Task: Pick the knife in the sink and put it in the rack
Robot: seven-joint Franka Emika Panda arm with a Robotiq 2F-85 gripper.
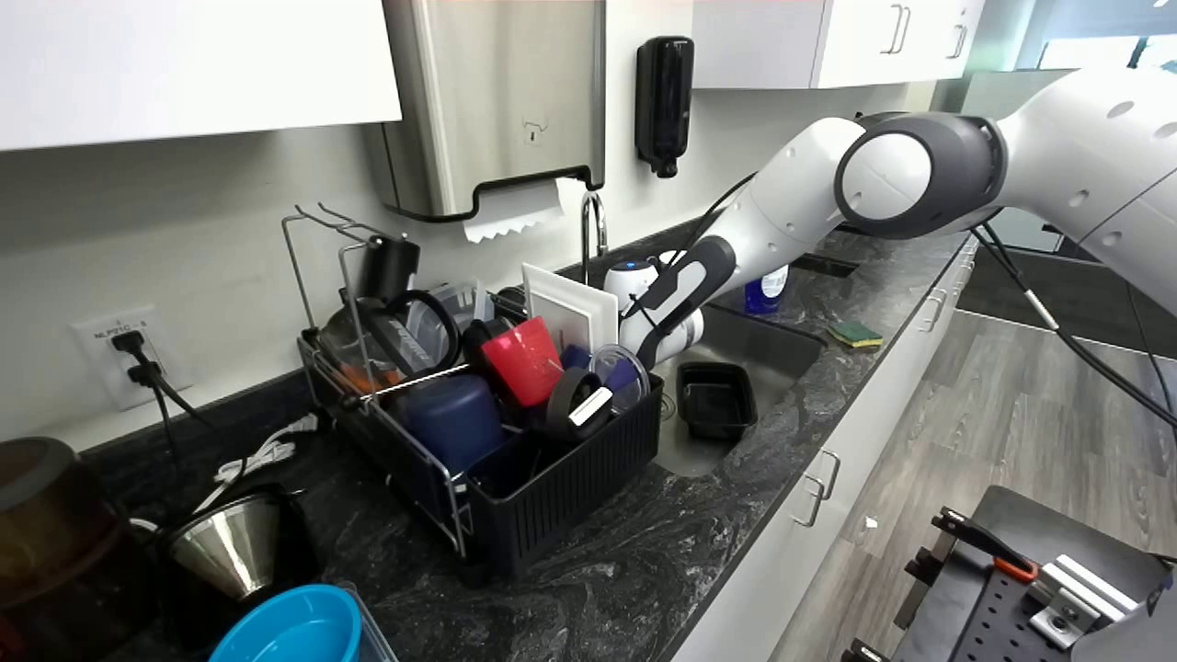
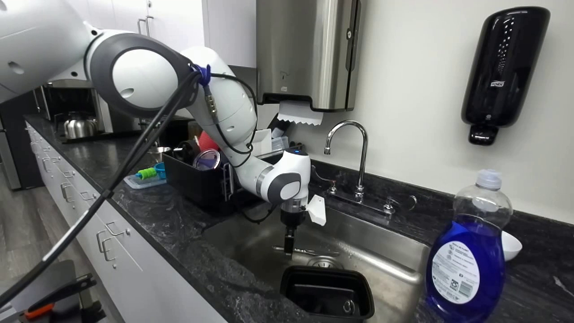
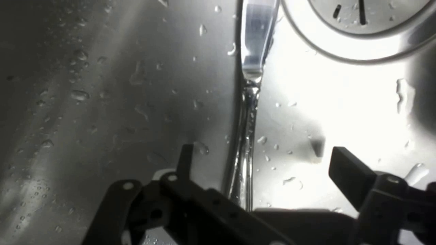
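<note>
knife point(image 3: 249, 109) is lying on the wet floor of the sink point(image 2: 394, 296), with the drain point(image 3: 361, 37) to its far right in the wrist view. the gripper point(image 3: 263, 158) is hanging over the knife's slimmer part, its jaws standing wide, one left and one right of it, both apart from it. in an exterior view a black tub point(image 2: 363, 287) is sitting in the sink on the near side of the drain, and the faucet point(image 2: 362, 161) is rising at the far side. the rack point(image 1: 570, 501) is standing left of the sink in both exterior views, holding a white square dish point(image 1: 561, 317).
</note>
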